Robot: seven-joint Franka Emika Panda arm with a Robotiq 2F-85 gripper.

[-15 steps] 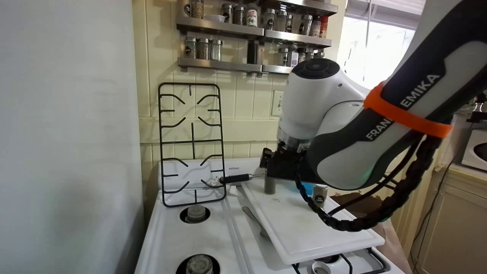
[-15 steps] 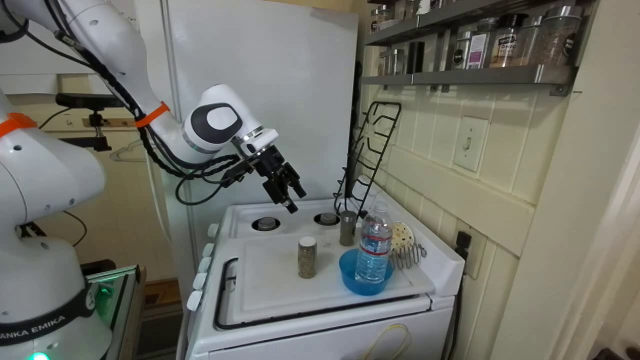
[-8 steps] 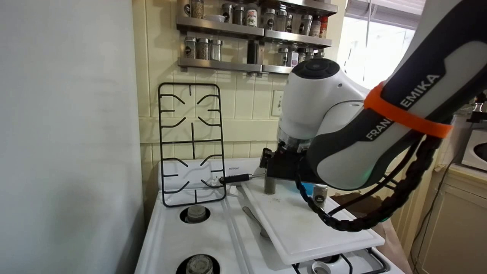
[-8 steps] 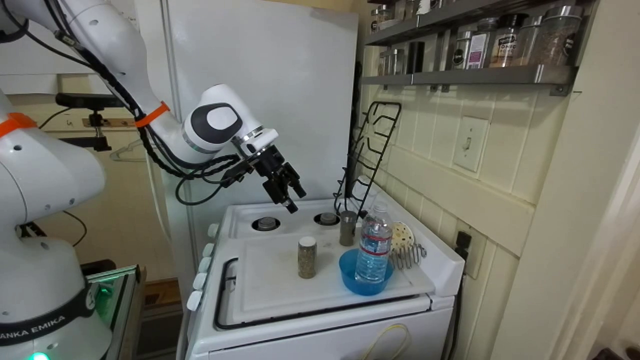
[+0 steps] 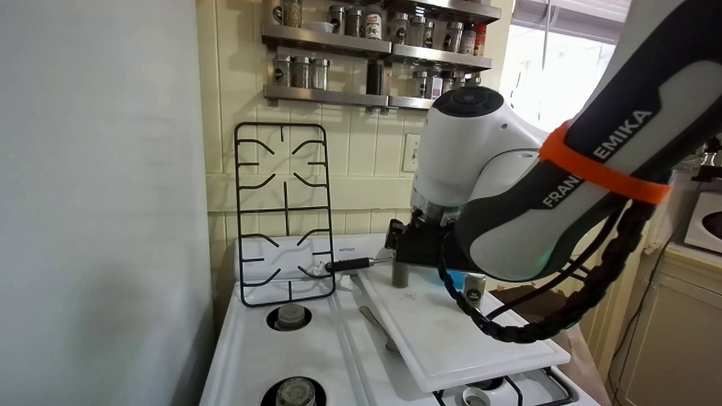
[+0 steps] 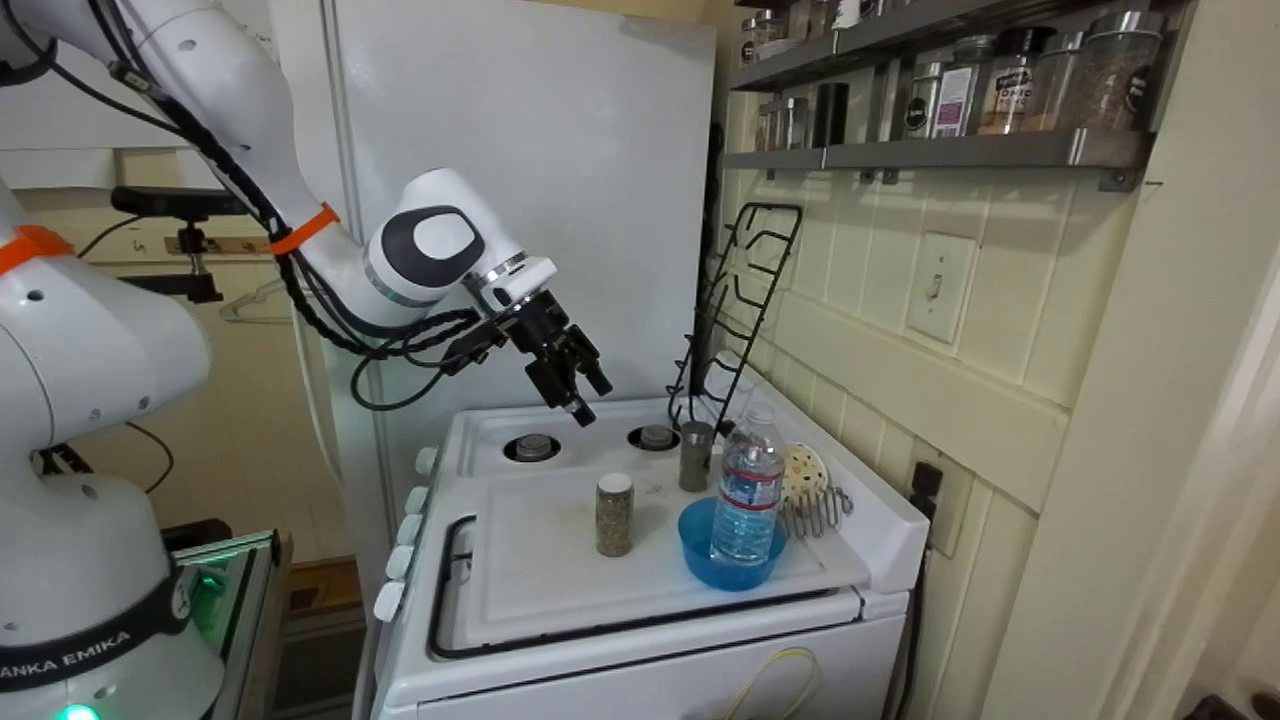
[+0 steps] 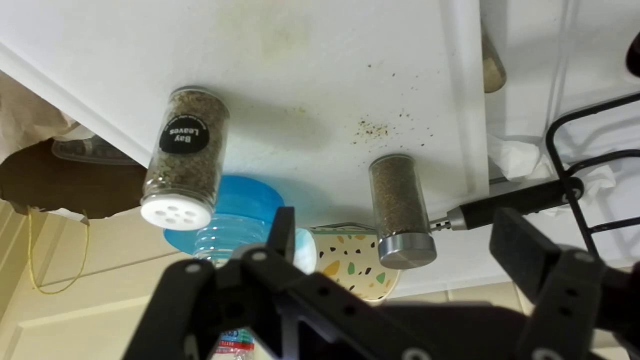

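The window (image 5: pixel 567 70) glares white; jars (image 7: pixel 185 157) cast soft shadows.

A white rectangular board (image 6: pixel 555 575) bears a white-capped glass jar (image 6: pixel 614 520) left, a round blue bowl (image 6: pixel 718 573) right, a silver-capped glass jar (image 6: pixel 695 462) far.

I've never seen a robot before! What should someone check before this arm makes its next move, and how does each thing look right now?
1. Are the fingers apart, gripping nothing? Ok: they stand open.
2. Is the bay leaves jar upright on the cutting board, with its white lid on? Ok.
3. Is the metal-lidded jar upright and untouched? Ok: the fingers hang apart from it.
4. Is the cutting board clean? Not ok: brown crumbs lie near the metal-lidded jar.
5. Is the clear bottle upright in the blue bowl? Ok.
6. Is that bottle closed? Cannot tell.
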